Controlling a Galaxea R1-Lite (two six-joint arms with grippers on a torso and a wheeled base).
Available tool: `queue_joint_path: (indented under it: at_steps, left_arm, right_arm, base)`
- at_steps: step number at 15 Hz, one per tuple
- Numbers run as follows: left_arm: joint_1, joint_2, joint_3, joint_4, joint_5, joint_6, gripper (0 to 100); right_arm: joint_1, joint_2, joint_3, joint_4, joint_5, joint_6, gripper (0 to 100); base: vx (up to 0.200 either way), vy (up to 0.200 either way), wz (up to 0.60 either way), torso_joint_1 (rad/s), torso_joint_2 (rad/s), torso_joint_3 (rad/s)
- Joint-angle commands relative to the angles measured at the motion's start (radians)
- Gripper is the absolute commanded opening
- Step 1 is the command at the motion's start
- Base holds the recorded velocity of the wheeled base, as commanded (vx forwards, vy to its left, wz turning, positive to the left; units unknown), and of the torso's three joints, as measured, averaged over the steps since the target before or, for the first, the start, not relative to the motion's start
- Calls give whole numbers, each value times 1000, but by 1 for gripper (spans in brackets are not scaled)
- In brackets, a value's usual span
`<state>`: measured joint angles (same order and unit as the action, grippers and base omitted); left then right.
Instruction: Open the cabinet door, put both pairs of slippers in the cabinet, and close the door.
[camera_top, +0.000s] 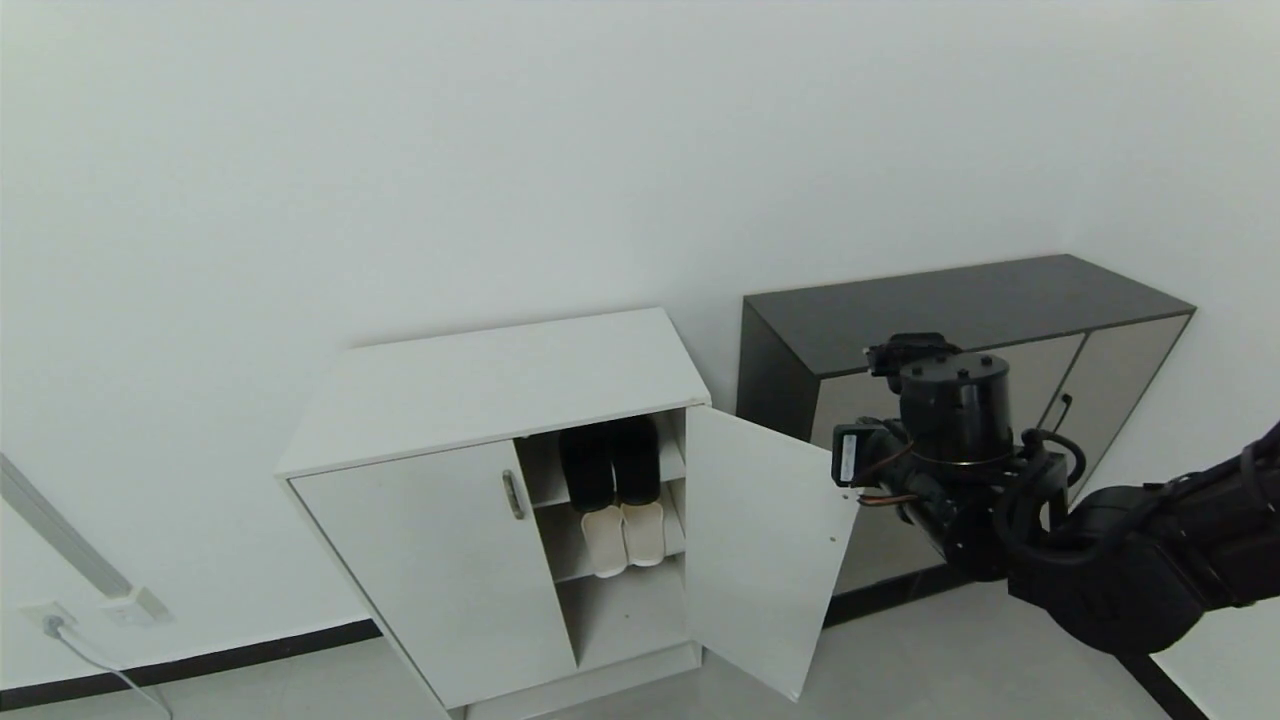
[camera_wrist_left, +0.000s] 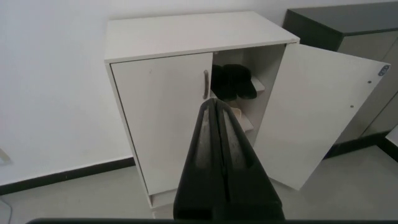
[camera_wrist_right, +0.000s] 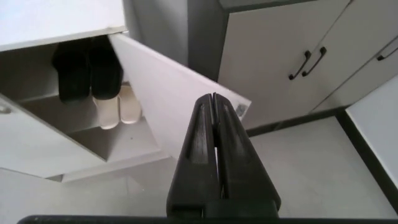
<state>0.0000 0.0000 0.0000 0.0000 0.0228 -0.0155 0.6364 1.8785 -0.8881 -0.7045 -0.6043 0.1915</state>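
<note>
Grippers: left gripper (camera_wrist_left: 214, 104) has its fingers pressed flat together with nothing between them. It sits out in front of the cabinet (camera_top: 490, 385), lined up roughly with the handle (camera_top: 513, 494) of the left door (camera_top: 430, 560). Right gripper (camera_wrist_right: 214, 99) is also pinched together and empty, just beside the free edge of the right door (camera_top: 765, 530); can't tell if it touches. Right door is swung wide open, left door flush closed. Inside, black slippers (camera_top: 608, 460) are side by side on the top shelf, with white slippers (camera_top: 625, 535) side by side on the middle shelf right below them. Dark sideboard (camera_top: 960, 300) stands just right of the cabinet against the same wall, doors closed. Wall socket (camera_top: 48, 620) with a cable is low on the left.
</note>
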Motion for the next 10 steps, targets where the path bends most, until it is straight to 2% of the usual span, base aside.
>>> queue_joint_path:
  at_steps: [1,2,5,7,10]
  left_arm:
    - [0,2,0,0,0,0,0]
    - [0,0,0,0,2,0,0]
    - [0,0,0,0,2,2,0]
    - [0,2,0,0,2,2,0]
    - [0,0,0,0,2,2,0]
  right_arm:
    - [-29,30,-15,-1,24,0,0]
    - [-37,34,-22,-1,32,0,0]
    - [-92,83,-78,-1,103,0,0]
    - [-118,105,-109,-1,112,-1,0]
    - [-179,205,-221,0,155,-3,0]
  base:
    - [-200,0,0,2,7,-2]
    - [-200,0,0,17,2,7]
    - [0,0,0,0,0,0]
    - [0,0,0,0,0,0]
    - [0,0,0,0,0,0]
